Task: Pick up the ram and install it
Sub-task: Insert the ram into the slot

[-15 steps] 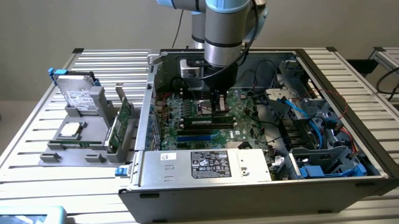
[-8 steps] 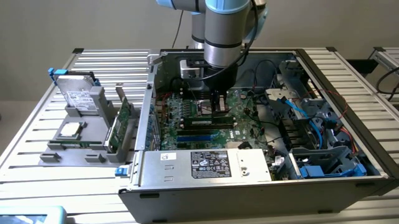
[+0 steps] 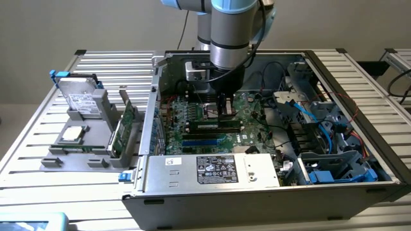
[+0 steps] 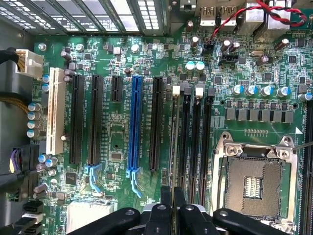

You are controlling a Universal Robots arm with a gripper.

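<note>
A slatted metal table (image 3: 359,72) carries an open computer case (image 3: 192,204), which takes up most of the exterior view. The robot arm (image 3: 230,29) comes down from twelve o'clock into the middle of the case. Under it lies the green motherboard (image 3: 192,113), and at six o'clock from the arm's tip sits a silver power supply (image 3: 257,168) with a black-and-white label (image 3: 217,169). At nine o'clock from the case, a grey holder (image 3: 70,161) stands on the table. It has a hard drive (image 3: 80,98) upright at its far end, a green expansion card (image 3: 125,126) on edge beside the case wall, and a square processor (image 3: 70,134) lying flat. The gripper (image 3: 224,111) (image 4: 172,208) stands over the memory slots (image 4: 195,137), its black fingers pressed close with the ram (image 3: 212,126) (image 4: 174,147) pinched between them. The ram stands on edge along the memory slot nearest the black expansion slots (image 4: 156,122), between the blue slot (image 4: 134,127) and the processor socket (image 4: 252,183). Whether it is fully seated I cannot tell
</note>
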